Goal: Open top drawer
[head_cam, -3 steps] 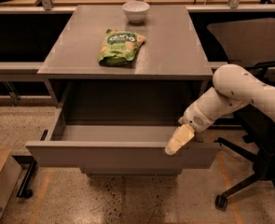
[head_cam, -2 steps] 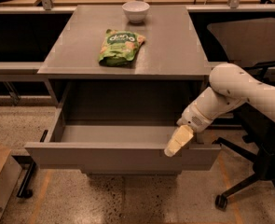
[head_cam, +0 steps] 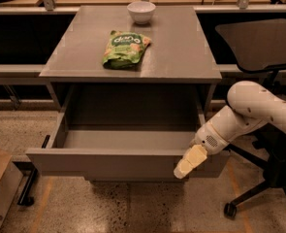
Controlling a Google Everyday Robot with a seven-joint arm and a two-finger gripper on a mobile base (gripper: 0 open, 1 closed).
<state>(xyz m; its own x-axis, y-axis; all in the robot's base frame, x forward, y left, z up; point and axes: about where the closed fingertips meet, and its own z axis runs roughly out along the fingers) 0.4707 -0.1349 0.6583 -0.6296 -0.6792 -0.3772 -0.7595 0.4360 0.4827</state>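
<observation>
One top drawer [head_cam: 108, 163] is seen pulled far out of the grey cabinet [head_cam: 181, 57] toward 6 o'clock, its box exposed. The gripper [head_cam: 190, 162] is set against the front panel's upper edge at the drawer's 4 o'clock; whether it is clenched or released cannot be told. A green bag [head_cam: 126, 48] and a white bowl [head_cam: 141, 11] are seen on top.

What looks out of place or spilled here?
Nothing stands out. The top drawer sits open and level, the end effector is at its front right edge, and the green snack bag and white bowl sit unspilled on the cabinet top.
</observation>
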